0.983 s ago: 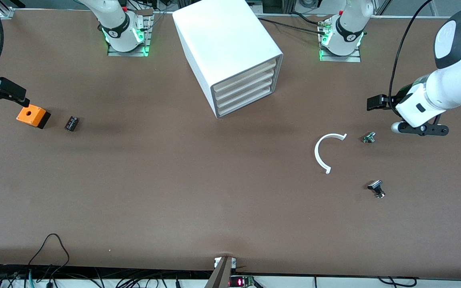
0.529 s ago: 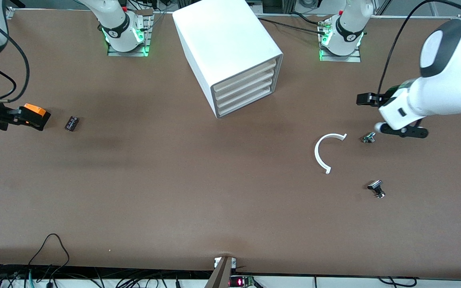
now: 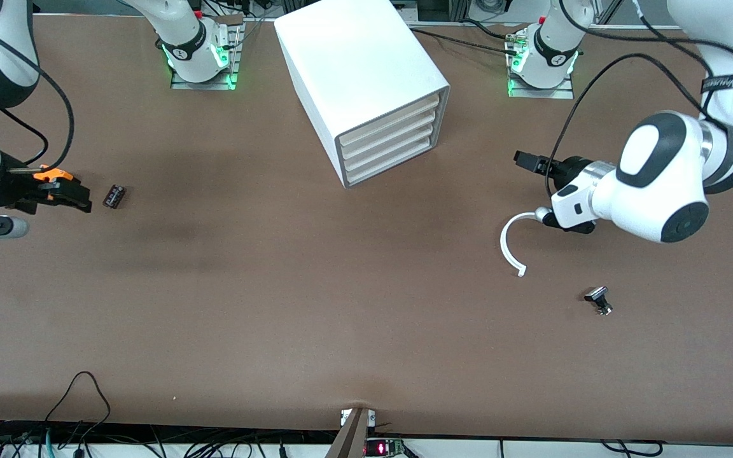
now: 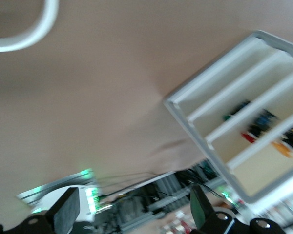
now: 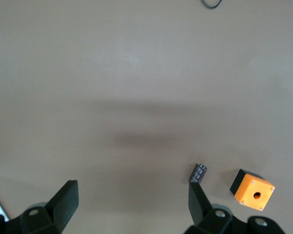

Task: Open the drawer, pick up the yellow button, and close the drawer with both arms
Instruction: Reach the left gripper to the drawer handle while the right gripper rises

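Drawer (image 3: 387, 119), uppermost of four in the white cabinet (image 3: 366, 70), which stands at twelve o'clock on the table (image 3: 315, 318) in the front view; its face sits flush with the three below, so it is judged not yet opened. No button can be picked out. The left wrist view looks into the cabinet's front and shows small coloured parts in the trays, one of them orange (image 4: 283, 148), but too blurred to identify, so the button is presumed to lie inside. The left gripper (image 3: 529, 162), jaws spread wide and holding nothing, hangs at about four o'clock from the drawer, high over the table, overlapping one end of a white arc-shaped piece (image 3: 508, 245) in the front view. Over the last second its arm has swung in from the three o'clock edge and turned the wrist toward the cabinet, now covering a small part that lay beside the arc. A black-and-silver part (image 3: 599, 300) lies at five o'clock from the arc, untouched. The right gripper (image 3: 64, 194), also spread and empty, has come in from the nine o'clock edge and now stands over an orange box with a hole (image 5: 252, 190), beside a small black part (image 3: 114, 196). Both arms are therefore judged to be on approach, with the opening step not yet begun.
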Robot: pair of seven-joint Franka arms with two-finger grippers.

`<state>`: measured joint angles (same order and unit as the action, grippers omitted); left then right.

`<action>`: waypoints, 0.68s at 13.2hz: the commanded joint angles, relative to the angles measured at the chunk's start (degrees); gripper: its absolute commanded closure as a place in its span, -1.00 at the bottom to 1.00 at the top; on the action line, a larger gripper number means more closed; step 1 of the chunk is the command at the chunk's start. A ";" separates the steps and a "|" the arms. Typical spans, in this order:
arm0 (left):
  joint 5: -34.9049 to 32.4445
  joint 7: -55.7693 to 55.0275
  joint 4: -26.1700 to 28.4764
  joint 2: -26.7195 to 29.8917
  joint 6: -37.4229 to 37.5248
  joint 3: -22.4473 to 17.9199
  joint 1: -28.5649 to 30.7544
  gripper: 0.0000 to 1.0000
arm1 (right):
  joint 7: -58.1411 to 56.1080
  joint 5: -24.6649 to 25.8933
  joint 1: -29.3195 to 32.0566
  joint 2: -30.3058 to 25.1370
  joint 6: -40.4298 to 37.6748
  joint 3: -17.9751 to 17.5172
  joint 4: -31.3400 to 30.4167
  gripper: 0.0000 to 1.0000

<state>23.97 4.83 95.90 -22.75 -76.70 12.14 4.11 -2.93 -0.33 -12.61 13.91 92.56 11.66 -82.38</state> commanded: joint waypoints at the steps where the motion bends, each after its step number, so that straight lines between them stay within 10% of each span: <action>1: 9.56 9.19 2.44 -2.81 1.11 0.07 1.08 -1.00 | 0.29 -0.02 -3.28 -0.46 -1.33 0.11 0.20 -1.00; 9: 30.08 28.55 14.92 -8.28 -2.74 2.95 -1.29 -0.85 | -6.00 -4.06 -6.98 -0.99 -6.43 0.11 0.64 -1.00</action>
<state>51.56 29.88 107.46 -32.52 -77.28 13.19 3.08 -4.54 -3.25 -19.51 13.68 87.97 11.54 -81.94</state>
